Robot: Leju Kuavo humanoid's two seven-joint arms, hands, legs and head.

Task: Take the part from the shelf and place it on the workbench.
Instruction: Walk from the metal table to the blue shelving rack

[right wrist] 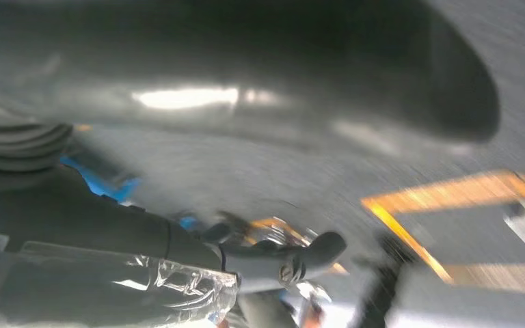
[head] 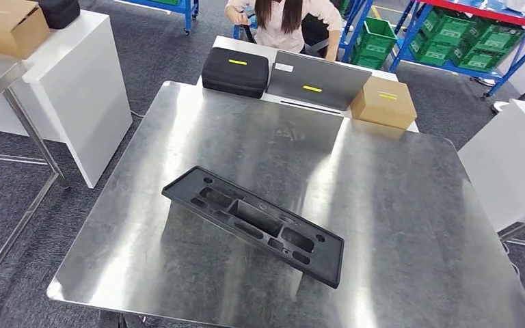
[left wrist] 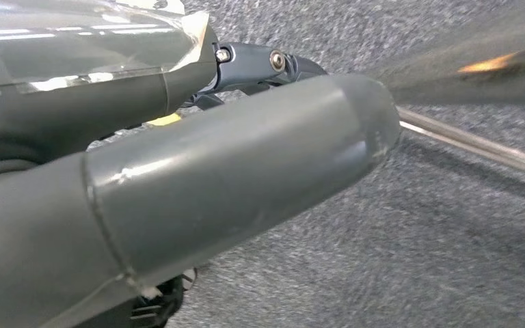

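Head view — black part flat on steel workbench, no robot hand touching

Behind the far edge sit a black case, a grey laptop and a cardboard box, with a person seated beyond them and green crates on blue racks.

No text, brand or number can be read anywhere. The black case, the grey laptop lid and the cardboard box beyond the workbench each carry a small yellow strip, blank as far as can be told. A white label beside the case is too small to read.
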